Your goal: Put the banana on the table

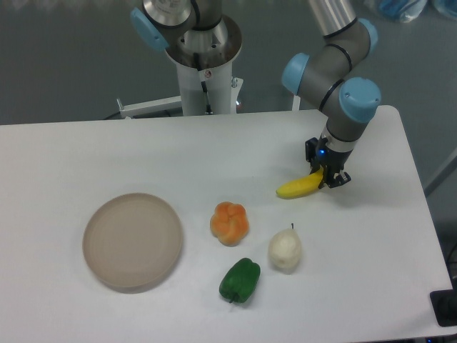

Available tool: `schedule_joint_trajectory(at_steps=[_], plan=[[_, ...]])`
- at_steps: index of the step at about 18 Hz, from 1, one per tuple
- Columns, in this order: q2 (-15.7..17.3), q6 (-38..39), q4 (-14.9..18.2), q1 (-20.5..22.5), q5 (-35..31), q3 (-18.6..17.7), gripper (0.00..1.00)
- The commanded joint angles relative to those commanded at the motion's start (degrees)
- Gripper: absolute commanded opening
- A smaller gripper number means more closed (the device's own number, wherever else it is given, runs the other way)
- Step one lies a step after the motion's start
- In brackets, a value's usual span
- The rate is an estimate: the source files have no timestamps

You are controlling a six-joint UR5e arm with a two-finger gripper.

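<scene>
The banana lies on the table in the right half of the scene, a little beyond the middle in depth, its length running from a lower left tip up toward the right. Its right end sits between the black fingers of the gripper, which reaches down from above at the end of the grey and blue arm. The jaws stand close on either side of that end, yet the view is too small and too dark there to show whether they are pressing it or have let go, so the grasp cannot be told. A small blue light shows on the gripper body. The rest of the banana looks to rest on the white surface, with a faint shadow beneath it. Nearer the camera and to the left of the banana sits an orange pumpkin-shaped toy; to its right, apart from it, is a whitish pear with a short stem pointing up. In front of those two, close to the near edge, lies a green pepper. Well to the left is a round beige plate, lying flat. At the far edge of the table stands the white column of the robot base.
</scene>
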State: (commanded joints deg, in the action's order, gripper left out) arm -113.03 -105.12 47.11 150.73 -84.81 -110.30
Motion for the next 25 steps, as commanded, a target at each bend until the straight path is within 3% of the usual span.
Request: schedule_joint_trajectory(at_steps=[9,15,21,25], plan=[[-0.26,0.09,0.0,0.09,-0.62,0.09,0.39],[-0.09,0.61,0.0,0.17,-0.44,0.61,0.81],[0.53,0.88,0.09,0.18,-0.18,1.49,0.99],[1.05,3.06,0.18,-1.14,0.0,4.03,1.0]])
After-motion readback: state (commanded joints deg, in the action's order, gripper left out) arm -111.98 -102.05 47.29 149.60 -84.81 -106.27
